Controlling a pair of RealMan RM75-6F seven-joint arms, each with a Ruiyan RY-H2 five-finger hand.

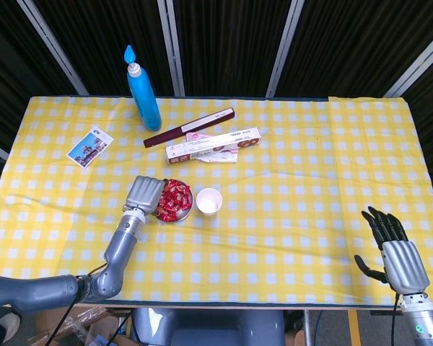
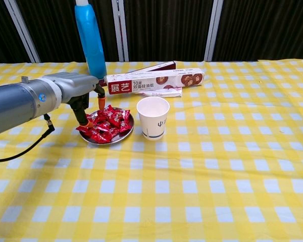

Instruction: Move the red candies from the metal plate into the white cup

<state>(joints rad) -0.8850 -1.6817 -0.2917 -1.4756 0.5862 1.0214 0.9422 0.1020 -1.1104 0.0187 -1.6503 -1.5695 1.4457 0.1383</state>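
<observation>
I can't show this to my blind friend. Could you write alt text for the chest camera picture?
A grey robot left hand reaches in from the left, its orange-tipped fingers down on a metal plate heaped with red candies, beside an empty white cup. All sit on a yellow checked tablecloth, with a blue bottle and long foil-style box behind.
</observation>
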